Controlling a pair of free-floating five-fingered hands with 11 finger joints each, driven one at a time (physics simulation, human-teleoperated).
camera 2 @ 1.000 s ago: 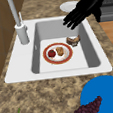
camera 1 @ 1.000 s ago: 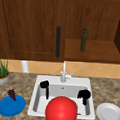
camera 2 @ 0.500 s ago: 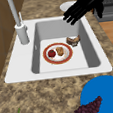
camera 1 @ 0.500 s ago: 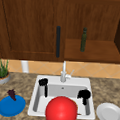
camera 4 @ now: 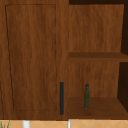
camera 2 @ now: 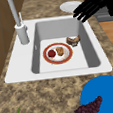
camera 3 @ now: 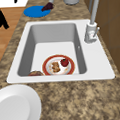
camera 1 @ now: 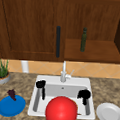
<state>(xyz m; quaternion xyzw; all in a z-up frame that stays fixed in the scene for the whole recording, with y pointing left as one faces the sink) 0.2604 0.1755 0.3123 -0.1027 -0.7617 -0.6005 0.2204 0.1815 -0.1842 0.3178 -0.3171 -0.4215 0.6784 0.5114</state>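
Right hand (camera 2: 97,1), fingers spread straight, hovers in front of the counter, short of the sink and the pastry (camera 2: 73,40) lying inside; left hand (camera 1: 41,84) hangs straight-fingered at its left side. A careless reach forward could likely jam fingertips on the rim or shove the pastry.

No text, label, brand, number or sign could be read anywhere. The bottle (camera 1: 83,39) on the shelf (camera 1: 94,51) bore no legible label, and the plates, the sink (camera 1: 63,82) and the cabinet door (camera 1: 32,24) were plain, without any lettering.
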